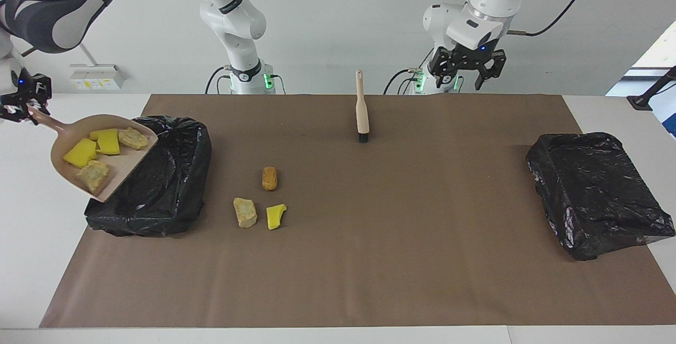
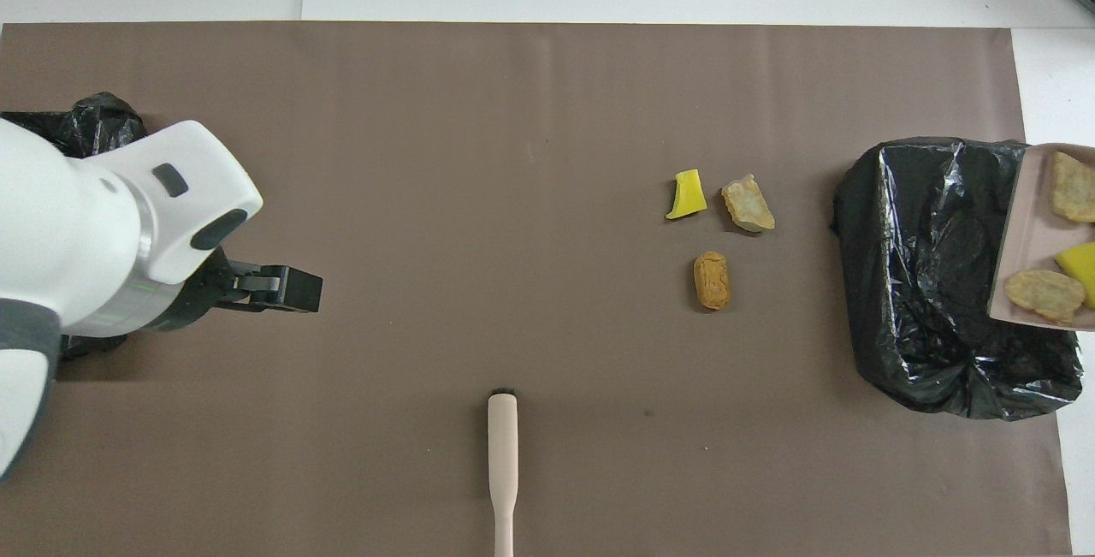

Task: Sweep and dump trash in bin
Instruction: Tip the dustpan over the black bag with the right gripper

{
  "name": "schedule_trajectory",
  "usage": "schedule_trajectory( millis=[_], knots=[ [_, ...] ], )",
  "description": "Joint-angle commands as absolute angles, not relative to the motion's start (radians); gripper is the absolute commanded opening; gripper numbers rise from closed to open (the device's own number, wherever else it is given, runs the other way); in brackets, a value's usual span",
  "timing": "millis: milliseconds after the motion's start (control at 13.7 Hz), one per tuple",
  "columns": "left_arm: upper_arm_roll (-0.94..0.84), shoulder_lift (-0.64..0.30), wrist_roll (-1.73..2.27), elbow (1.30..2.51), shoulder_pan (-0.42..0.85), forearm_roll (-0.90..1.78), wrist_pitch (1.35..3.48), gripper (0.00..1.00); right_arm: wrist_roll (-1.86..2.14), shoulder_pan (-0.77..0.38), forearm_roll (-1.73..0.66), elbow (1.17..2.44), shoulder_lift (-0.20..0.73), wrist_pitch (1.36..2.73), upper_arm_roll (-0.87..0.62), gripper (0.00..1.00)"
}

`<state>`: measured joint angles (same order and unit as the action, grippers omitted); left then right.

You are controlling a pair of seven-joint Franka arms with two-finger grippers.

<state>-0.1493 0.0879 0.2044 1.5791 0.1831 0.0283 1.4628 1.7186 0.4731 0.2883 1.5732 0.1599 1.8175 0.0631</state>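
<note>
Right gripper point(image 1: 24, 106) clamps the beige dustpan point(image 1: 103, 156) handle, pan raised over the rim of the black-lined bin point(image 1: 163, 185) at the right arm's end; four trash lumps point(image 1: 100, 151) in the pan; three trash pieces point(image 1: 261, 201) lie on the brown mat point(image 1: 369, 254) beside the bin; brush point(image 1: 362, 109) lies nearer the robots; left gripper point(image 1: 467, 72) moves raised, fingers wide, holding nothing.

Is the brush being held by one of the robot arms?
No, the brush lies alone on the brown mat, while the left end effector hangs empty above the table.
</note>
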Motion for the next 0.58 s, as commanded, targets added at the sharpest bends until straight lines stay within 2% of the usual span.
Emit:
schedule_trajectory(
  millis=[0, 292, 511],
  knots=[
    [-0.160, 0.052, 0.125, 1.468, 0.117, 0.021, 1.376, 1.00, 1.741, 0.460, 0.385, 1.600, 0.160, 1.857, 0.052, 0.00],
    [-0.158, 0.044, 0.022, 1.463, 0.034, 0.020, 1.388, 1.00, 1.707, 0.391, 0.555, 1.666, 0.137, 1.896, 0.048, 0.00],
    [-0.158, 0.048, 0.011, 1.465, 0.028, 0.017, 1.399, 1.00, 1.703, 0.354, 0.638, 1.698, 0.123, 1.905, 0.046, 0.00]
  ],
)
